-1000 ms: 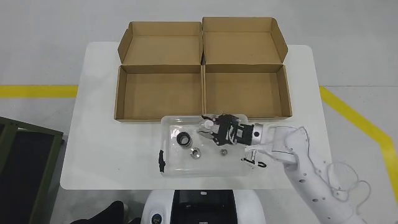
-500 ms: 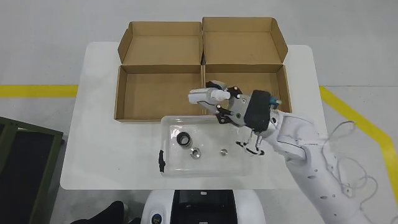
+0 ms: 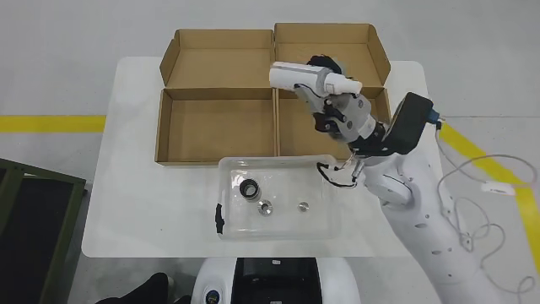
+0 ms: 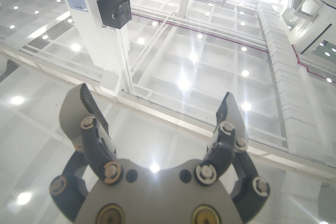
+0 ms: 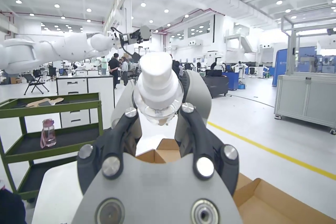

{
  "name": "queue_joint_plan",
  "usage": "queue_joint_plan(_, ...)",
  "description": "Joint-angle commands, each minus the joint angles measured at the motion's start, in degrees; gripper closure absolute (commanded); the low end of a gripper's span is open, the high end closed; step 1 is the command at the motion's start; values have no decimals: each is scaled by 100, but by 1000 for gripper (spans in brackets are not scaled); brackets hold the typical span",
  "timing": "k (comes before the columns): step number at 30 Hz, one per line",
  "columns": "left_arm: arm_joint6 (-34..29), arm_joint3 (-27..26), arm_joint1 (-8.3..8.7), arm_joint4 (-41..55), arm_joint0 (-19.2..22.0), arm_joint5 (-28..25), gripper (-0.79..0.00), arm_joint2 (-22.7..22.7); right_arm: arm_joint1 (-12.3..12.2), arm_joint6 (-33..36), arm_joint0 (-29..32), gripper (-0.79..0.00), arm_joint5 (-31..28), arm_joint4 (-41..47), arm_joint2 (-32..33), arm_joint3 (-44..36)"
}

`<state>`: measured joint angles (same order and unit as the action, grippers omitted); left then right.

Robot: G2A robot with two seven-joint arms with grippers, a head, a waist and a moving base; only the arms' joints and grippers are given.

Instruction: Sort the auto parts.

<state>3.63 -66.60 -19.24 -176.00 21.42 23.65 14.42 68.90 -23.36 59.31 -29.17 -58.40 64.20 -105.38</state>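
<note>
My right gripper point(image 3: 325, 93) point(image 5: 157, 101) is raised high above the right cardboard box point(image 3: 375, 131) and is shut on a white plastic part with a clear bulb end point(image 3: 305, 76) point(image 5: 157, 86). A clear plastic tray point(image 3: 325, 224) at the table's front holds a black ring part point(image 3: 249, 189) and two small metal parts point(image 3: 266, 209) point(image 3: 304, 207). My left gripper point(image 4: 160, 109) points up at the ceiling, open, with nothing between its fingers.
Two open cardboard boxes stand side by side behind the tray, the left box point(image 3: 169, 127) and the right one, both with lids folded back. A black clip point(image 3: 218, 219) sits on the tray's left end. Bare white table point(image 3: 126, 177) lies left of the tray.
My right gripper closed on the white part in the tray, lifted it out, and carried it up and back over the right box.
</note>
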Motion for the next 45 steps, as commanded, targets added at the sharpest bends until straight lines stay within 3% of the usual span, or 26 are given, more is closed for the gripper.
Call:
queue_joint_plan(1, 0, 0, 0, 0, 0, 0, -785, 0, 21, -127, -26, 0, 49, 61, 8, -4)
queue_joint_plan(9, 0, 0, 0, 0, 0, 0, -785, 0, 53, -296, -6, 0, 123, -10, 172, -70)
queue_joint_plan(17, 0, 0, 0, 0, 0, 0, -785, 0, 52, -203, 103, 0, -183, -176, 242, -44)
queue_joint_plan(31, 0, 0, 0, 0, 0, 0, -785, 0, -13, 777, 612, 0, -578, -730, 219, 602)
queue_joint_plan(45, 0, 0, 0, 0, 0, 0, -785, 0, -102, 2019, 309, 0, -864, -1423, 400, 1564)
